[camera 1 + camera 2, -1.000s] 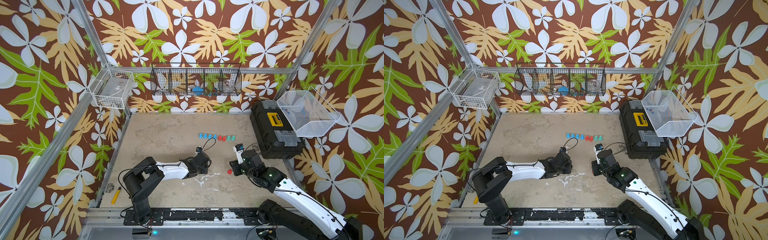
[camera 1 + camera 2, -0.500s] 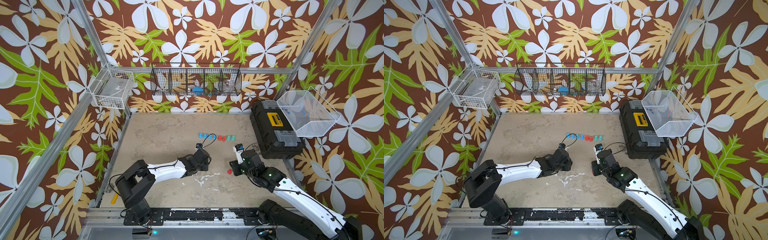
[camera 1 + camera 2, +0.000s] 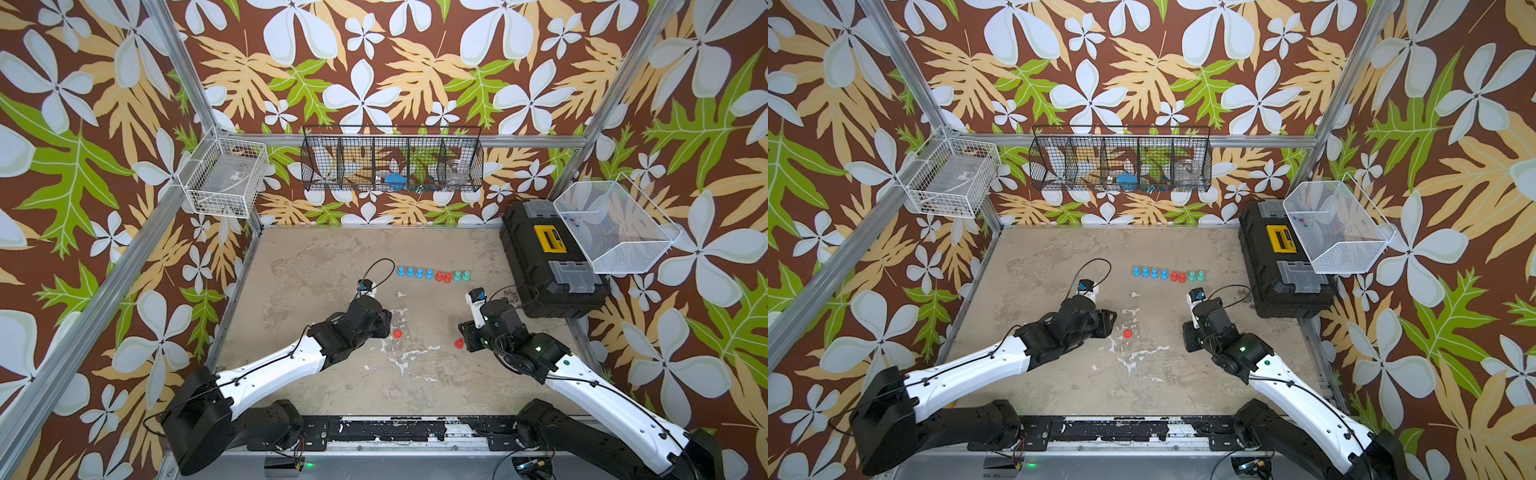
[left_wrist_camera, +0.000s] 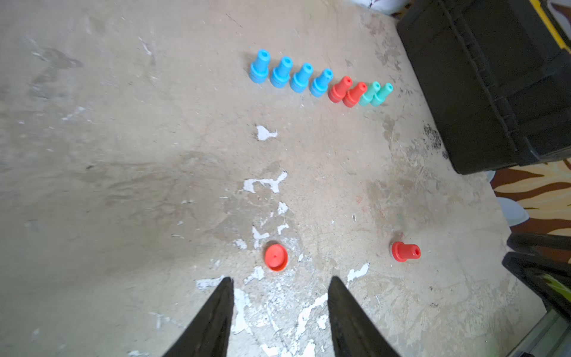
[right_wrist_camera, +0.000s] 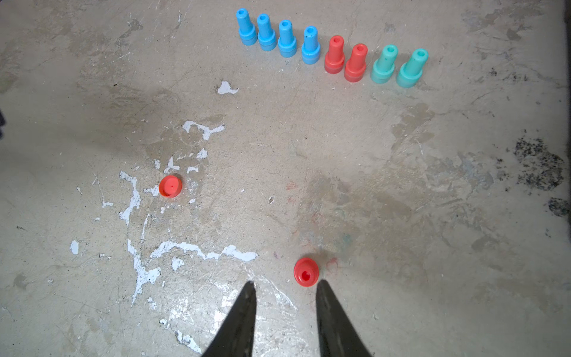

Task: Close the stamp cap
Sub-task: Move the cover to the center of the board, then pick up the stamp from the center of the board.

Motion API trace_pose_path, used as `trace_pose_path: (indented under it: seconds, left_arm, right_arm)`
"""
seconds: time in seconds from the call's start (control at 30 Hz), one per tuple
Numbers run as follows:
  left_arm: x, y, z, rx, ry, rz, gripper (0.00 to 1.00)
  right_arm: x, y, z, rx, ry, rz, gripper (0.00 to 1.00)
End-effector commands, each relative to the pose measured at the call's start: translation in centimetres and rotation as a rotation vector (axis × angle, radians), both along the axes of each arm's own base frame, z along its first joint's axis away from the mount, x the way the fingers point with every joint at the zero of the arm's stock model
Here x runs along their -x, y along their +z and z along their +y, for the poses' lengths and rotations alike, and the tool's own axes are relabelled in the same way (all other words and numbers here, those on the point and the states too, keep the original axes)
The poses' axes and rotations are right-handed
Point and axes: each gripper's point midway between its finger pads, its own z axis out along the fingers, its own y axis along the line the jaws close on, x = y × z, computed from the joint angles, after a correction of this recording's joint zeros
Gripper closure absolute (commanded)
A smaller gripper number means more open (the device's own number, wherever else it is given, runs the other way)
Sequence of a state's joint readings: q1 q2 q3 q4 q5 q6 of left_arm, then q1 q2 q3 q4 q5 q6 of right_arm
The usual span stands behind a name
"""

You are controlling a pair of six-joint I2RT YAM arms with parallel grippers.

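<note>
Starting on the left, the left gripper [image 4: 281, 278] is rising well above the table [image 3: 332, 257], jaws apart and empty. The red cap [image 4: 276, 257] lies flat just beyond its fingertips, untouched. Further right, well apart from the cap, the red stamp [image 5: 306, 272] stands upright, narrow end up, uncapped. The right gripper [image 5: 285, 282] is just beside it, jaws apart, holding nothing. Behind them runs a row of stamps [image 3: 432, 275]: four blue, two red, two green. A black toolbox [image 3: 548, 266] sits far right.
</note>
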State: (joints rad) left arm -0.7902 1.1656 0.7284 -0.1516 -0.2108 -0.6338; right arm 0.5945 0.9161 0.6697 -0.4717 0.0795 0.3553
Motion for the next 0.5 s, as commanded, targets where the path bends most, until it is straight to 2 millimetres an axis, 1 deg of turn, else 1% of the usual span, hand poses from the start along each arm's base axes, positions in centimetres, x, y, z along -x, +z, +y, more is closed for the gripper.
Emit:
trace_pose_path:
  seconds: [0.0,0.1,0.23,0.3,0.4,0.43,0.47]
  left_arm:
    - [0.5,0.3,3.0,-0.059,0.033,-0.012,0.48]
    - [0.8,1.4,6.0,-0.096,0.081,-0.048,0.48]
    - [1.0,3.5,10.0,-0.109,0.163,-0.097,0.48]
    - [1.2,4.2,11.5,-0.118,0.189,-0.122,0.47]
    - [1.6,4.3,13.4,-0.17,0.221,-0.129,0.47]
    - [1.7,4.4,14.0,-0.182,0.243,-0.137,0.46]
    - [1.7,4.5,14.0,-0.177,0.237,-0.151,0.45]
  right_arm:
    - [-0.3,0.2,0.0,-0.003,-0.012,-0.012,0.65]
    - [-0.4,0.0,0.0,0.002,-0.013,-0.009,0.65]
    - [-0.3,-0.4,-0.1,0.012,-0.012,0.002,0.65]
    - [-0.4,-0.4,-0.1,0.014,-0.014,0.004,0.65]
    - [-0.4,-0.5,-0.1,0.021,-0.016,0.009,0.65]
    - [-0.4,-0.6,-0.1,0.023,-0.017,0.011,0.65]
    - [-0.4,-0.7,-0.1,0.023,-0.015,0.014,0.65]
